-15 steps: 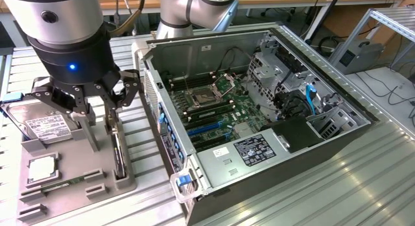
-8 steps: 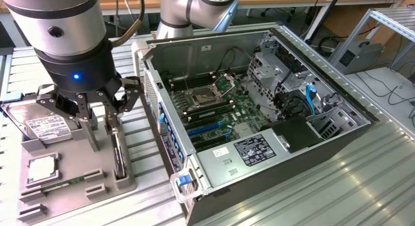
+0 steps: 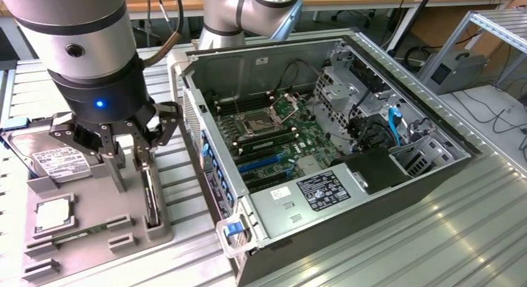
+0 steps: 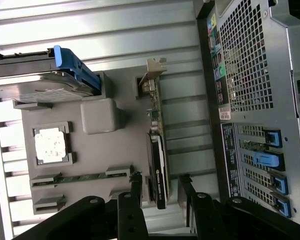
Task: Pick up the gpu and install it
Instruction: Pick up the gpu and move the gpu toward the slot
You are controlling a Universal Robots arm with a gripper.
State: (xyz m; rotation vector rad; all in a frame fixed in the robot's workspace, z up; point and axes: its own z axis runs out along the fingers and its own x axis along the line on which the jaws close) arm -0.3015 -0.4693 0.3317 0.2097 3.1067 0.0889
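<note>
One gpu (image 4: pixel 159 150) | thin black card, pale bracket end | tool (image 4: pixel 160 177) straddling it

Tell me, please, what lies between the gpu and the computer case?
A bare strip of the slatted metal table, seen in the wrist view: the gpu stands at the grey tray's edge, apart from the computer case.

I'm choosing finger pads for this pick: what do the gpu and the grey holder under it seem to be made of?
The gpu looks like a circuit board with a dark, slightly glossy plastic shroud; its end bracket looks like pale bare sheet metal, bent at the tip. The holder looks like matte grey plastic, possibly moulded or printed: dull, even, no glare.
</note>
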